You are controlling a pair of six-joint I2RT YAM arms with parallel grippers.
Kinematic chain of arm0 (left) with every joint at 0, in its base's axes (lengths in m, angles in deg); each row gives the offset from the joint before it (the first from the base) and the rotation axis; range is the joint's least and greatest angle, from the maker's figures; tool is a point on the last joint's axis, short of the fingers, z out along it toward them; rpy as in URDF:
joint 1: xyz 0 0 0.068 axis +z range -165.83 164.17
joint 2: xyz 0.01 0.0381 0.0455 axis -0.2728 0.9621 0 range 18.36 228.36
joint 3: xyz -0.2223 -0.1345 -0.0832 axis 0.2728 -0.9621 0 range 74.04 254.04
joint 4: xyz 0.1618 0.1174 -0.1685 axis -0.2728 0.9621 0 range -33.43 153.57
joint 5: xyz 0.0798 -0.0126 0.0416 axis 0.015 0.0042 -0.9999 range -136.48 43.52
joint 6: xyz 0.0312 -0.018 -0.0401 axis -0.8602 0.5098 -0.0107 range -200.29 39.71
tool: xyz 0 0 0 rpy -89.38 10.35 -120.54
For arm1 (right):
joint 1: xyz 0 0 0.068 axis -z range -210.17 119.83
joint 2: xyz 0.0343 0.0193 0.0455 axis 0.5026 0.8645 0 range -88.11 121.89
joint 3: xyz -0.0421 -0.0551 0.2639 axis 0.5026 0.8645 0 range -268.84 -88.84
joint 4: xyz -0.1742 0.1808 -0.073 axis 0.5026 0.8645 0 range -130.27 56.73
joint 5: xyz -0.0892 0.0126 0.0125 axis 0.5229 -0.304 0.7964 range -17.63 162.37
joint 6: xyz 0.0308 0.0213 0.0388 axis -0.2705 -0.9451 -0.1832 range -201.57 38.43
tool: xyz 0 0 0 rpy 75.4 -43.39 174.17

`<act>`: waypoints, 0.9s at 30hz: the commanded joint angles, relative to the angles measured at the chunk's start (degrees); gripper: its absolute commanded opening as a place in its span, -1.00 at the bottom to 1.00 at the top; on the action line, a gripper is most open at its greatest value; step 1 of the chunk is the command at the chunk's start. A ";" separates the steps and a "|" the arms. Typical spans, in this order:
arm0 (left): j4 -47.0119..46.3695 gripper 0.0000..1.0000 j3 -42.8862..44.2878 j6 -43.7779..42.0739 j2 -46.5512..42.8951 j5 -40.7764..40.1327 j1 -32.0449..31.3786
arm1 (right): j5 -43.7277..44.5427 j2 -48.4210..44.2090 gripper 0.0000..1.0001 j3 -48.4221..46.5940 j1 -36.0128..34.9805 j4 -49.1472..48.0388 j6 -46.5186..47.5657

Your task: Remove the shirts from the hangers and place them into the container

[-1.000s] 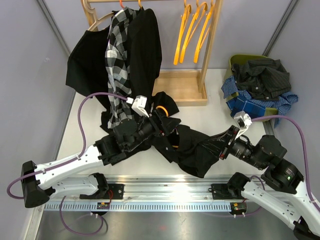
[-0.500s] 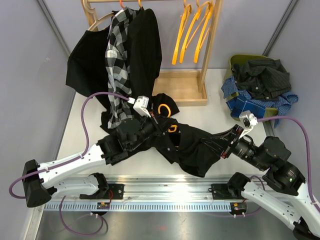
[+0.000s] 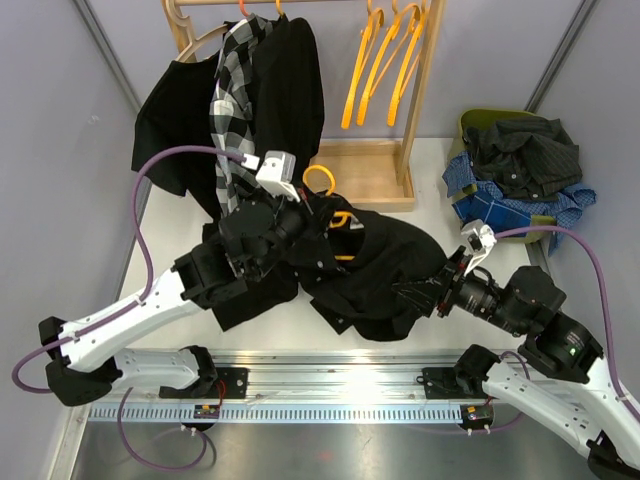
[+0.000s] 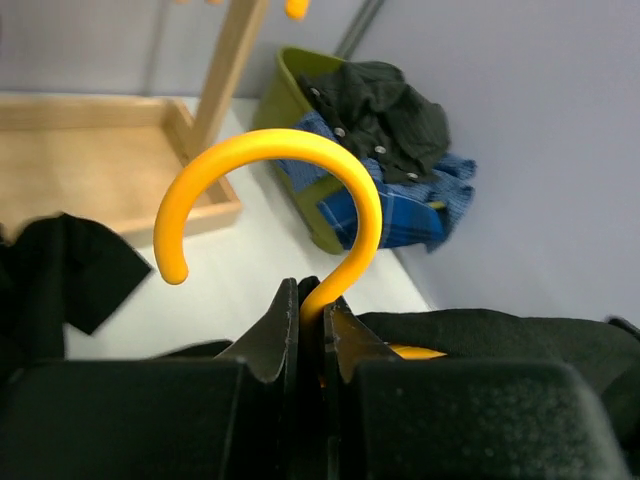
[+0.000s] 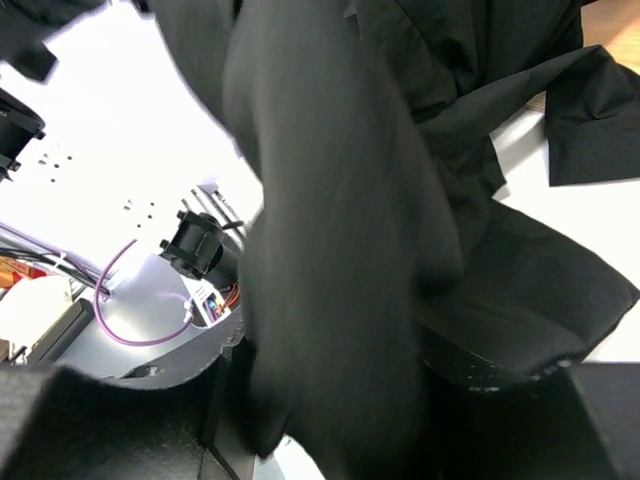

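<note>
Step in hand: stripping the black shirt (image 3: 385, 265) off its hanger (image 4: 275, 143). Left fingers (image 4: 272, 335) pinched the hanger's neck below the hook, mid-frame over the surface (image 3: 440, 200). Right arm (image 3: 520, 305) sat at the shirt's lower right edge, right fingers buried in cloth, grip impossible to tell. Next likely: pull the shirt free and carry it to the container (image 3: 468, 122), upper right.

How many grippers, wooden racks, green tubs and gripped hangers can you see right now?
2 grippers: left gripper, right gripper
1 wooden rack
1 green tub
1 gripped hanger, pinched at its neck by the left gripper
Total: 5
</note>
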 commanded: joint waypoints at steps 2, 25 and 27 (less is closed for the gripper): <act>2.25 -1.00 9.47 -7.35 3.20 -10.00 1.27 | -0.24 -1.98 -0.09 -0.52 -0.39 4.21 0.61; 13.34 -1.00 -18.90 -0.25 -23.07 -7.64 1.62 | 52.13 -11.57 -1.00 -8.00 -0.30 16.95 -5.44; 12.72 -1.00 -19.08 1.15 -24.91 -6.50 1.62 | 56.53 -9.20 -1.00 -6.86 -0.39 20.10 -9.66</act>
